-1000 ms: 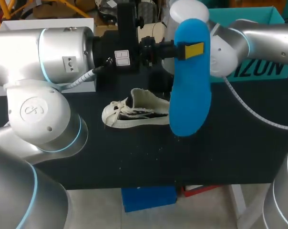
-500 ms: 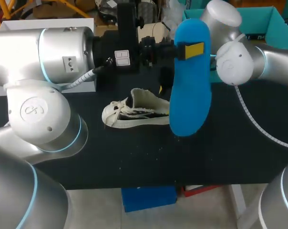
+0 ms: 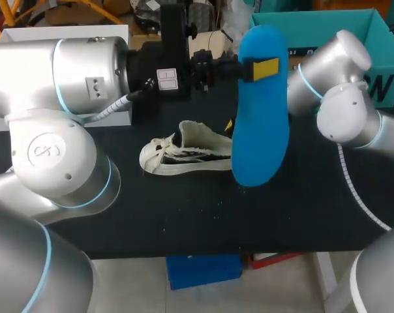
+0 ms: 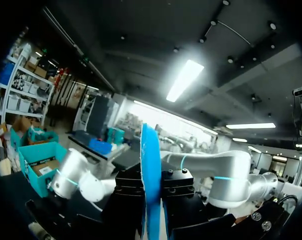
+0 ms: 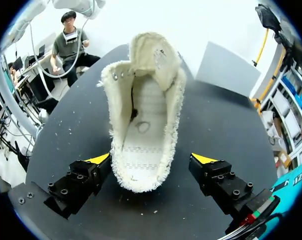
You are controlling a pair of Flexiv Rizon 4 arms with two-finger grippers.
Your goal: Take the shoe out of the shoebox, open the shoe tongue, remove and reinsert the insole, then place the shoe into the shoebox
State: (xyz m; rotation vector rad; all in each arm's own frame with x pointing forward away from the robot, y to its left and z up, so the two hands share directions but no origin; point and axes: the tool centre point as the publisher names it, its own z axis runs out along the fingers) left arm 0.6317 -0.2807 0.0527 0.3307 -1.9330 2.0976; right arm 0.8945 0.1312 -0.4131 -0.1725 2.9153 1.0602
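Head view showed the right arm (image 3: pixel 334 98) had swung behind the blue insole (image 3: pixel 261 130) pinched by the left claw (image 3: pixel 259 68), its wide right claw (image 5: pixel 151 160) now straddling the heel of the shoe (image 5: pixel 141 125), seemingly for reinsertion.

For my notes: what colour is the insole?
Bright blue insole, clearest in the head view.

shoe (image 3: pixel 184 156): 1 | insole (image 3: pixel 261 130): 1 | shoebox (image 3: pixel 314 18): 1 | arms (image 3: pixel 73 72): 2 | table (image 3: pixel 184 218): 1

The right arm (image 3: pixel 335 107) has swung rightward, away from the insole (image 3: pixel 259 130).
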